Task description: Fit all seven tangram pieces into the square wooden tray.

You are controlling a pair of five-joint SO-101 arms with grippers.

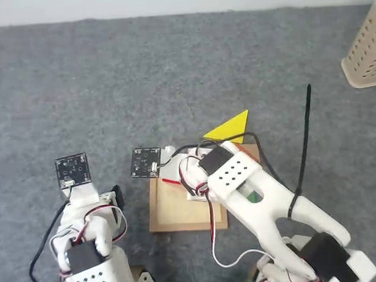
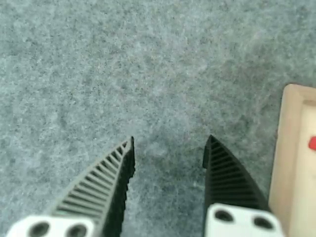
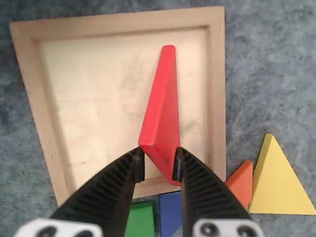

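The square wooden tray (image 3: pixel 118 19) lies on grey carpet. A red triangle (image 3: pixel 160 113) stands tilted on its edge inside it, near one side wall, and my right gripper (image 3: pixel 157 165) is shut on that piece's near corner. In the high view the red triangle (image 1: pixel 171 180) shows as a thin strip over the tray (image 1: pixel 181 224), under the right arm. Just outside the tray lie a yellow triangle (image 3: pixel 279 182), an orange piece (image 3: pixel 242 182), a blue piece (image 3: pixel 168 217) and a green piece (image 3: pixel 140 219). My left gripper (image 2: pixel 170 143) hangs open over bare carpet, beside the tray's rim (image 2: pixel 291 148).
A beige slotted basket (image 1: pixel 368 44) stands at the far right. A black cable (image 1: pixel 304 139) runs along the right arm. The yellow triangle (image 1: pixel 229 128) lies just beyond the tray's far edge. Open carpet stretches across the far half and left.
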